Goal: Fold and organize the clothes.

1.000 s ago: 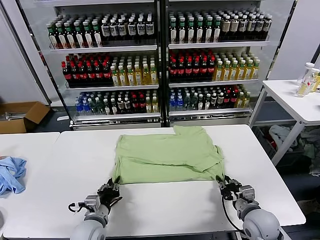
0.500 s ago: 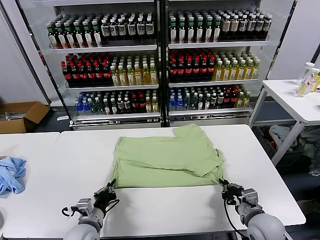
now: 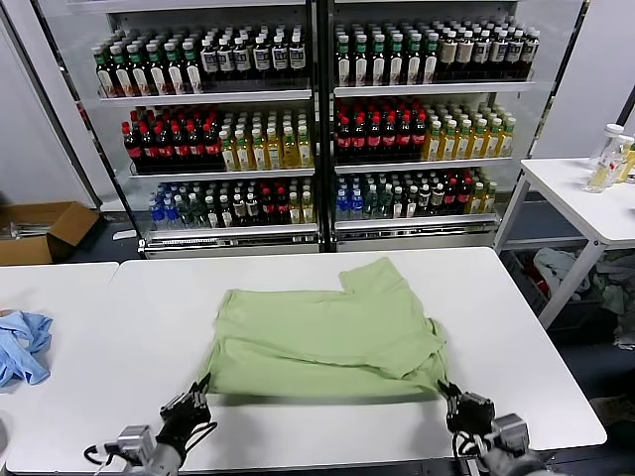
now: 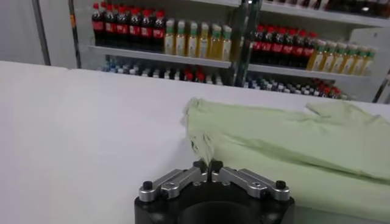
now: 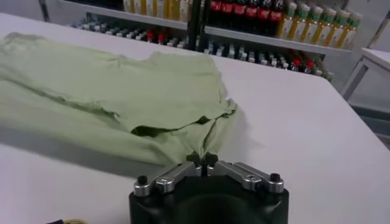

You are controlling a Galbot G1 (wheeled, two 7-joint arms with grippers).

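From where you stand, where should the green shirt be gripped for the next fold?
Probably the two near corners of the green shirt, approached from the robot's own side: that edge faces the robot. The left gripper and right gripper are already shut on them.

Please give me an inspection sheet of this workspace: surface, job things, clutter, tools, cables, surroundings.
Surface: white table, shirt on it.
Job's things: light green short-sleeved cotton shirt, partly folded, near corners lifted.
Clutter: crumpled light blue cloth on the adjoining table to the left.
Grippers: left tool shut on the shirt's near left corner; right tool shut on its near right corner.
Cables: black cable beside the right tool.
Surroundings: glass-door drink fridges behind; brown cardboard box on the floor; white side table with bottles at right.
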